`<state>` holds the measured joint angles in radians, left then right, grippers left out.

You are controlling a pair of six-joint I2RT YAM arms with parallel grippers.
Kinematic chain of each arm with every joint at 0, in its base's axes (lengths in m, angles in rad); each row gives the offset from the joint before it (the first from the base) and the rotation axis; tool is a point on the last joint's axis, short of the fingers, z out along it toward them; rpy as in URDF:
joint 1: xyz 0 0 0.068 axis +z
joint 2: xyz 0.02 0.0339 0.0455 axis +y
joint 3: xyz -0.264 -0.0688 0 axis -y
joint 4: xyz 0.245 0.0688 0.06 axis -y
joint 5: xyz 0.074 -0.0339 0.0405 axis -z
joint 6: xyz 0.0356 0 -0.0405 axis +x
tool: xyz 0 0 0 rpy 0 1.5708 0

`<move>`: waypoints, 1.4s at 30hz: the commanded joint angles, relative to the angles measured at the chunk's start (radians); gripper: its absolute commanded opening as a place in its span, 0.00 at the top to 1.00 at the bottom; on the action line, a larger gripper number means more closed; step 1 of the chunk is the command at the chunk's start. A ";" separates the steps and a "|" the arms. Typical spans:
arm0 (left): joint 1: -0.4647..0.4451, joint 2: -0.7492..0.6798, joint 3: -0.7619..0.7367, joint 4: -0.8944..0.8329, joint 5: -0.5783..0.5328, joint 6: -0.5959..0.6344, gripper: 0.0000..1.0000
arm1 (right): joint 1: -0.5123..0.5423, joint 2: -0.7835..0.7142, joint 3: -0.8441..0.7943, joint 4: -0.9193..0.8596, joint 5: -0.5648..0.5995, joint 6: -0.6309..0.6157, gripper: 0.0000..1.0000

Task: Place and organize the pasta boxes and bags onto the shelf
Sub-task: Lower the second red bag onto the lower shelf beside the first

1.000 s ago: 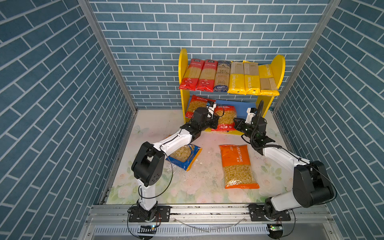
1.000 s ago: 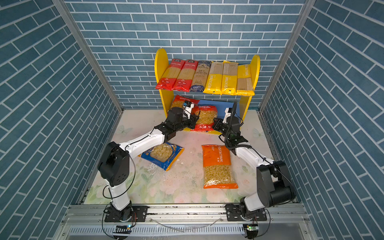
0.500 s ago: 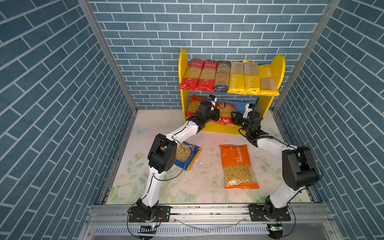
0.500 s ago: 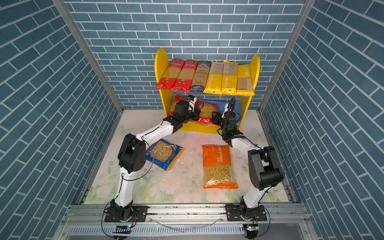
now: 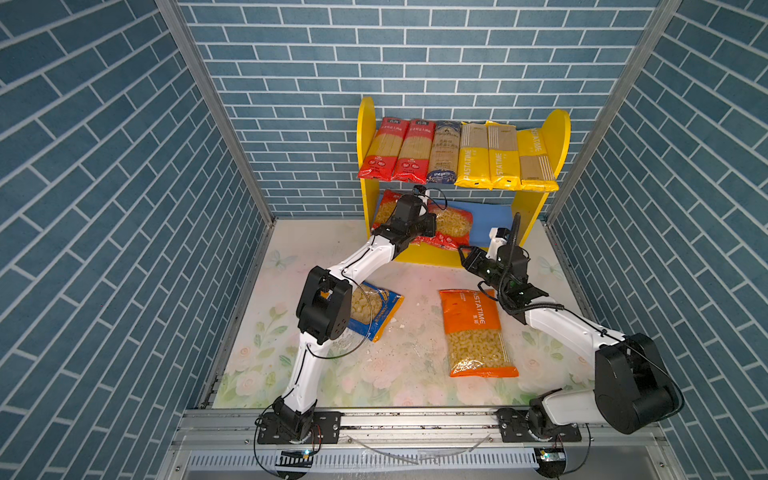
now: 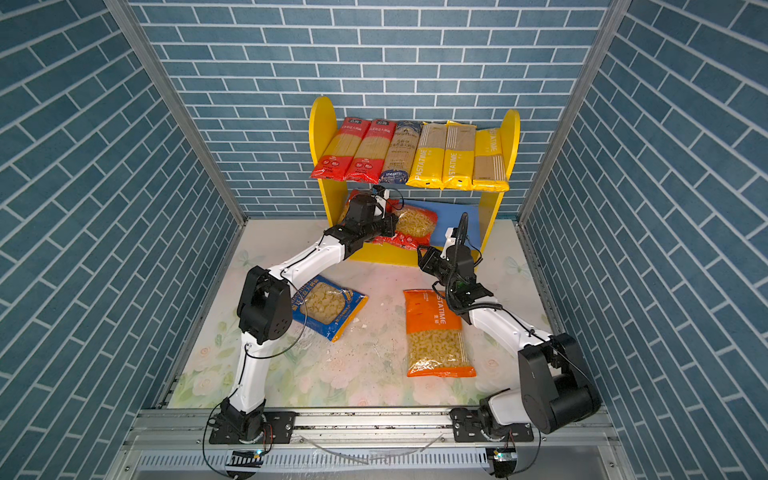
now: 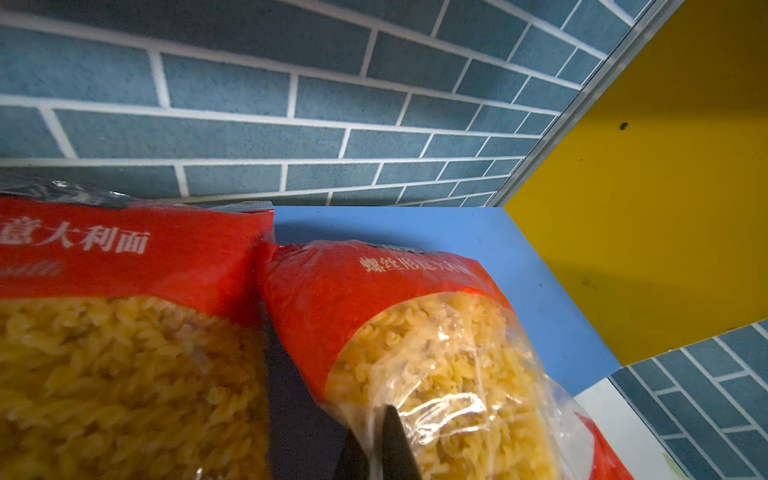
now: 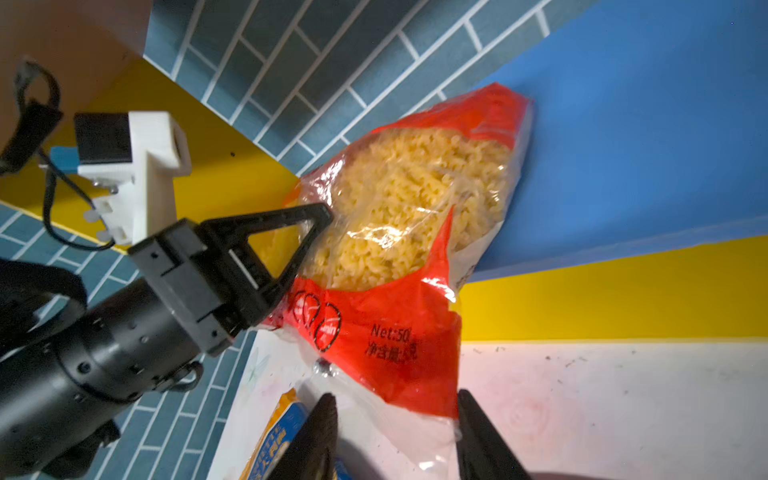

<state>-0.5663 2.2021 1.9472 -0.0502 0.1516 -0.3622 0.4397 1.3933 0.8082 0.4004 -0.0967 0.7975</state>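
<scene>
Clearance: lower blue board (image 5: 492, 221) of shelf (image 5: 555, 137) is bare from red bag (image 5: 451, 224) toward 3 o'clock; the bag overhangs the front edge at 6 o'clock. State: left gripper (image 8: 327, 216) closed, tips touching the bag; right gripper (image 8: 395, 397) jaws apart near the bag hem.

White-shelled arms (image 5: 365, 257), bulky black joints (image 5: 322, 305), looping black cables (image 5: 516, 226), white camera bracket (image 8: 137, 166), black open-framed triangular left claw (image 8: 326, 214).

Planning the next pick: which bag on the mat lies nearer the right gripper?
The orange PASTATIME bag, close by the right gripper; the blue bag lies under the left arm.
</scene>
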 commanded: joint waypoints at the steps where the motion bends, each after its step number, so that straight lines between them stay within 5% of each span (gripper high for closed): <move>1: 0.014 -0.001 0.045 0.039 0.000 0.005 1.00 | 0.043 0.032 -0.009 0.039 0.003 0.028 0.58; 7: 0.014 0.001 0.043 0.017 0.036 0.002 0.99 | 0.044 0.180 0.106 0.094 -0.002 0.040 0.68; 14: 0.015 -0.034 -0.007 0.032 0.048 -0.006 0.96 | -0.040 0.177 0.179 0.044 -0.015 0.037 0.90; 17: 0.015 -0.043 -0.020 0.041 0.053 -0.013 0.94 | -0.082 0.182 0.231 0.002 -0.054 0.013 0.93; 24: 0.015 -0.100 -0.118 0.060 0.040 -0.026 0.64 | -0.113 0.251 0.278 -0.043 -0.088 -0.037 0.94; 36: 0.007 -0.256 -0.312 0.078 0.008 -0.001 0.53 | -0.100 0.167 0.092 0.057 -0.111 0.116 0.80; 42: -0.006 -0.391 -0.501 0.135 -0.013 -0.021 0.52 | -0.093 0.089 0.038 0.072 -0.120 0.158 0.58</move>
<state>-0.5636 1.8736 1.5131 0.0402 0.1604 -0.3763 0.3420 1.5398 0.8879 0.4274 -0.2031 0.9134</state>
